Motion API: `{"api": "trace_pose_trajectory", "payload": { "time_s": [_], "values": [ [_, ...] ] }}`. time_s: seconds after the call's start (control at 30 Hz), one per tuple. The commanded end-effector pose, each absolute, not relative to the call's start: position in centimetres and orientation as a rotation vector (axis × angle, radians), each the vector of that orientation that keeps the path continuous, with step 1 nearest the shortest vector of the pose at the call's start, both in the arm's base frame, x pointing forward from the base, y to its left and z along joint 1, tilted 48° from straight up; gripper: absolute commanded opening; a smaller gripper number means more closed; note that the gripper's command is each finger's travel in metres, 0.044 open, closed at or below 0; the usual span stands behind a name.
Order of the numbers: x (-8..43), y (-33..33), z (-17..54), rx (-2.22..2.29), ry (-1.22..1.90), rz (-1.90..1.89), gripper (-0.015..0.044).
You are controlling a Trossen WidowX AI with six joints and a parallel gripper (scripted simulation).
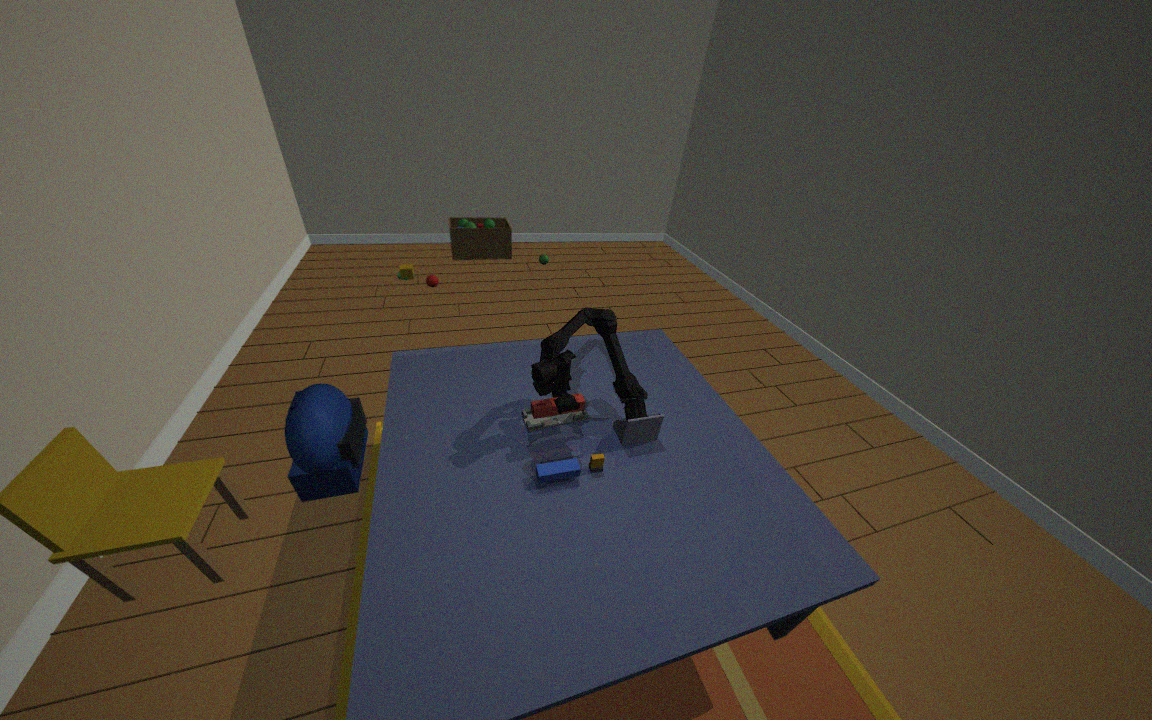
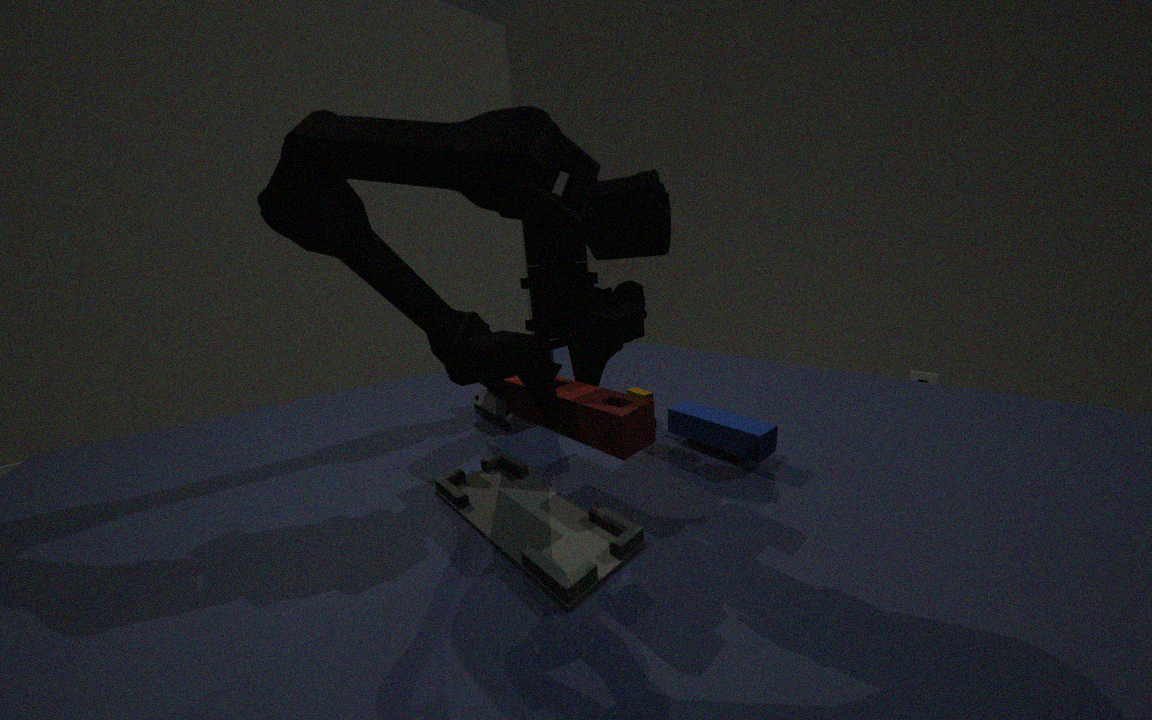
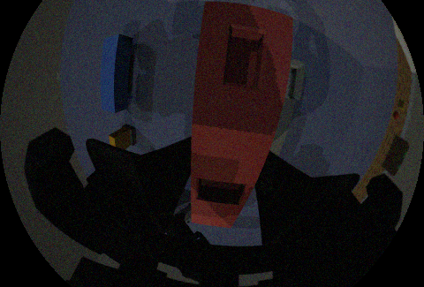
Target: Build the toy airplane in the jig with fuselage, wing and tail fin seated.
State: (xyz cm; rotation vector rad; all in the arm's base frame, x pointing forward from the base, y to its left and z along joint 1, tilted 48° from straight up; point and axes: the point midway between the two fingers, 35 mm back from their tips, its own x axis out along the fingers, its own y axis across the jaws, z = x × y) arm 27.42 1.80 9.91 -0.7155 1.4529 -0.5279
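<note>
Toward the table's (image 1: 616, 555) (image 2: 920, 492) (image 3: 353, 101) far edge: your gripper (image 1: 565, 400) (image 2: 567, 385) (image 3: 226, 144), about half open, clamps the red fuselage (image 1: 543, 408) (image 2: 602, 419) (image 3: 234, 110) — raised, unseated.
Cradle (image 1: 553, 420) (image 2: 560, 573) (image 3: 297, 79): lower it misaligned — you could catch a wall, tilting it.

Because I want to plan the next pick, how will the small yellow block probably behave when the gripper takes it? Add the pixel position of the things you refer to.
The yellow block (image 1: 596, 462) (image 3: 121, 138) looks straight-edged and solid, so it is probably stiff. It appears small beside the blue block (image 1: 558, 470) (image 2: 723, 430) (image 3: 116, 73), so it may be light and shift if nudged. Its flat sides suggest little rolling.
</note>
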Motion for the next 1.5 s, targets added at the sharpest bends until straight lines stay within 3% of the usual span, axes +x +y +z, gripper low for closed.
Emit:
{"api": "trace_pose_trajectory", "payload": {
  "time_s": [0.0,0.6,0.87,1.47],
  "values": [
    [27.3,0.7,10.4,-0.731,1.454,-0.521,0.0000],
    [26.5,-4.2,12.4,-0.789,1.471,-0.510,0.0000],
    [26.5,-4.2,12.4,-0.789,1.471,-0.510,0.0195],
    [26.6,-5.1,11.6,-0.788,1.471,-0.509,0.0195]
  ]
}}
